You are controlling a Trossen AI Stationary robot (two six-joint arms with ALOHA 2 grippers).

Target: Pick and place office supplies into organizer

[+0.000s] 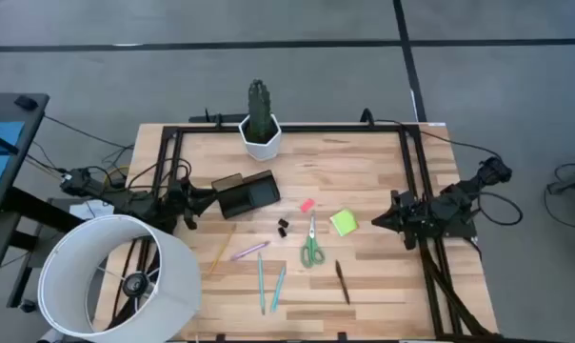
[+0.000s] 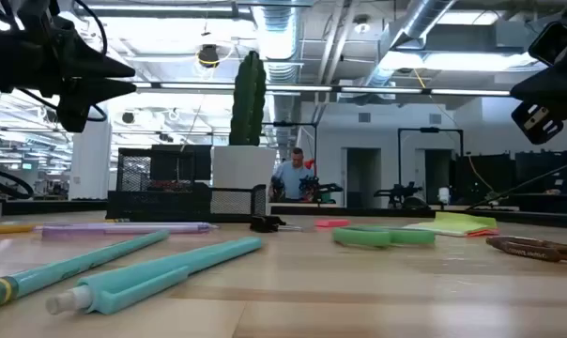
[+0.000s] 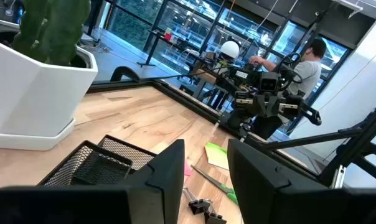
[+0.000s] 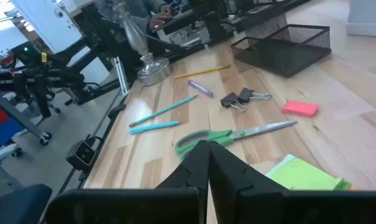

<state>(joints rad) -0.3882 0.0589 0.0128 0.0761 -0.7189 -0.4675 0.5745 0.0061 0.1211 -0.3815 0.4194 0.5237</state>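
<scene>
A: Where are the supplies sitting right now?

B: All of them are lying loose on the table (image 1: 364, 162), none in the organizer (image 1: 247, 193) yet. The scissors (image 1: 311, 250) are lying near the middle, the sticky notes (image 1: 344, 222) just to their right, the pink eraser (image 1: 307, 204) and binder clips (image 1: 283, 227) between them and the tray. The teal pens (image 1: 268, 284), a purple pen (image 1: 250, 251) and a dark pen (image 1: 342, 280) are lying toward the front edge.

A: And the arms?

B: The left gripper (image 1: 209, 198) is hovering just beside the organizer's left end, fingers (image 3: 169, 171) standing apart with nothing between them. I'd say it is holding still well above the table. The right gripper (image 1: 377, 222) is waiting near the sticky notes, fingers (image 4: 197, 163) pressed together, carrying nothing.

A: Why is the tray back there?

B: It is sitting near the cactus pot (image 1: 260, 135), probably to be leaving the items room in front.
</scene>
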